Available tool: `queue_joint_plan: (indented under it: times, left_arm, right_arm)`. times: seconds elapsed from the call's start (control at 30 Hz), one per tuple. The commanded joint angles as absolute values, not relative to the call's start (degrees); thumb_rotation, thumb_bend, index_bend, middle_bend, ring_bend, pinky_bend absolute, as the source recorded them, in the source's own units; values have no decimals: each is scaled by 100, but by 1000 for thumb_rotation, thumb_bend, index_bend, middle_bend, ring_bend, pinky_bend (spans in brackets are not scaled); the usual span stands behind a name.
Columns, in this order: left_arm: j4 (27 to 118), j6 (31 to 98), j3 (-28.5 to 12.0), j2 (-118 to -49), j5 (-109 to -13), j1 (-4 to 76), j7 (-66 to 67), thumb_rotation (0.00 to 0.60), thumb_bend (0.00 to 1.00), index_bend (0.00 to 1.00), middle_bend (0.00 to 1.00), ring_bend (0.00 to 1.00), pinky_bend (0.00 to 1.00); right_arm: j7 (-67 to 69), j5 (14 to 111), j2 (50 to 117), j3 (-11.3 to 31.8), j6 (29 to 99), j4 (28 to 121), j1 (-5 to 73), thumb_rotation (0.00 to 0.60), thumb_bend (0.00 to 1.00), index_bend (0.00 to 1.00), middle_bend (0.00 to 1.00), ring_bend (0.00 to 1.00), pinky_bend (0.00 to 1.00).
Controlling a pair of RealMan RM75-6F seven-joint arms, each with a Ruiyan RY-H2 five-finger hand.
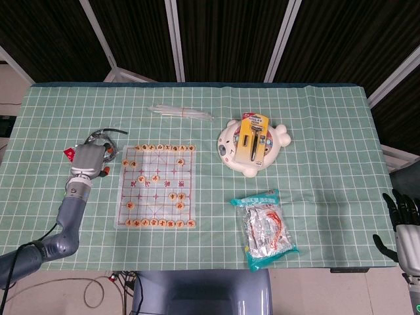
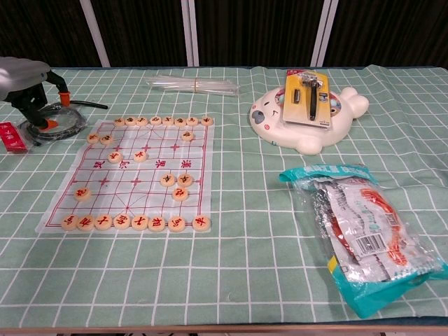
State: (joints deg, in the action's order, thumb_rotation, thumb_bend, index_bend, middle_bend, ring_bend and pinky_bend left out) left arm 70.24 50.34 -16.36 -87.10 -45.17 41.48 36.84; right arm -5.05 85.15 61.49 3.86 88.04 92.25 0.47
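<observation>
a lab-style test setup: a table (image 1: 328, 131) under a green checked cloth, dark curtain panels (image 1: 223, 33) behind, unrelated props like a chess board (image 1: 157, 186) and snack bag (image 1: 264, 228).
</observation>
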Motion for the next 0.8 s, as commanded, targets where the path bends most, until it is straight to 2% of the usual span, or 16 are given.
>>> queue_joint_plan:
  times: [0.03, 0.37, 0.8]
  left_arm:
    - [6648, 4840, -1656, -8965, -4368, 4384, 3694, 600, 290, 413, 887, 805, 911]
    - [5689, 4451, -1577, -9531, -4124, 4823, 3710, 600, 298, 429, 887, 805, 911]
    - [5305, 4421, -1446, -9822, -4262, 4971, 3520, 600, 294, 431, 887, 805, 911]
  right_arm:
    - [-501, 8501, 6151, 392, 8801, 9234, 47, 600, 343, 0, 0, 0, 0]
    - [-472, 8430, 6151, 423, 8778, 9261, 52, 600, 344, 0, 0, 0, 0]
    - [-454, 8402, 6146, 434, 8770, 9273, 52, 600, 344, 0, 0, 0, 0]
